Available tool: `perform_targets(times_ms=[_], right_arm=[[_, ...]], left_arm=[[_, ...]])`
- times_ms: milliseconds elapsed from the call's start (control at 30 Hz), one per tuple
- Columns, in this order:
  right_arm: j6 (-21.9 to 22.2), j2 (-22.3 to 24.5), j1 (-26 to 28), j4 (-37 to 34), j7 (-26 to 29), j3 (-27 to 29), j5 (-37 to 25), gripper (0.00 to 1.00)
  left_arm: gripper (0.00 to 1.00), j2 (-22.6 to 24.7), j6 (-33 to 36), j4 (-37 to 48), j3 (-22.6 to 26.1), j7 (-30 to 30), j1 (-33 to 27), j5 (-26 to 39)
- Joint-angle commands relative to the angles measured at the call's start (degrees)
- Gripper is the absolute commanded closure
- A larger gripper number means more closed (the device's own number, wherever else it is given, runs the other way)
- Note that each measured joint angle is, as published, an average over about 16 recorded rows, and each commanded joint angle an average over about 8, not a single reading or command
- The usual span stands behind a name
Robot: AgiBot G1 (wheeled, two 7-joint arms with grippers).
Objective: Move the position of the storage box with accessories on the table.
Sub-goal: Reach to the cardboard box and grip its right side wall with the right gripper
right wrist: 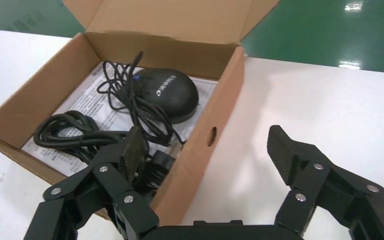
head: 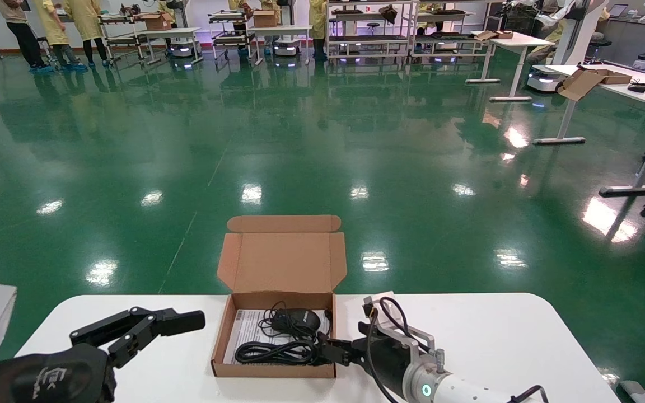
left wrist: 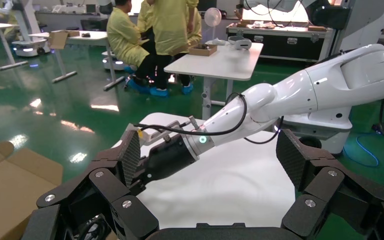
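The brown cardboard storage box (head: pixel 272 370) stands mid-table on the white table (head: pixel 496 336), its lid (head: pixel 283 262) up. Inside are a black mouse (head: pixel 295 320), a coiled black cable (head: pixel 275 352) and a white printed sheet (head: pixel 247 330). My right gripper (head: pixel 336 352) is open and straddles the box's right wall. In the right wrist view (right wrist: pixel 206 147) one finger is inside by the cable (right wrist: pixel 70 132) and the other is outside over the table (right wrist: pixel 320 110); the mouse (right wrist: pixel 167 92) lies beyond. My left gripper (head: pixel 171 318) is open and empty, left of the box.
The box's back sits close to the table's far edge. Beyond is green floor, with white desks (head: pixel 630 89) holding other cardboard boxes at the far right and people and racks at the back. The left wrist view shows my right arm (left wrist: pixel 280 100) across the table.
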Motion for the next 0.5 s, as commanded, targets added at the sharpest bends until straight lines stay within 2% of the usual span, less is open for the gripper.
perform_targets(times_ms=[33, 500], right_arm=[[0.42, -0.01, -0.14, 0.31, 0.05, -0.62, 1.08, 1.00], [3.99, -0.01, -0.08, 2.06, 1.07, -6.53, 6.11, 1.00]], left_arm=[[0.00, 0.00, 0.00, 0.00, 0.00, 0.00, 0.00, 0.00], [0.00, 0.00, 0.00, 0.00, 0.00, 0.00, 0.00, 0.00]])
